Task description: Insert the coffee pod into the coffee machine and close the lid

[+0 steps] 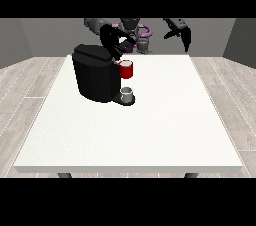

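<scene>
Two black hands are seen — the hand at the view's left point(114, 40), grip state indiscernible, is raised just above the bulky black coffee machine point(95, 74); the hand at the view's right point(181, 31) is held relaxed, well apart.

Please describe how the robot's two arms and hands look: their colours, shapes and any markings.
Both hands are black, with slim tapering fingers: the hand at the view's left and the hand at the view's right. The arms behind them are grey, rounded segments. Purple curved parts show near the robot's chest, between the arms. No cables, sleeves or markings can be made out.
</scene>
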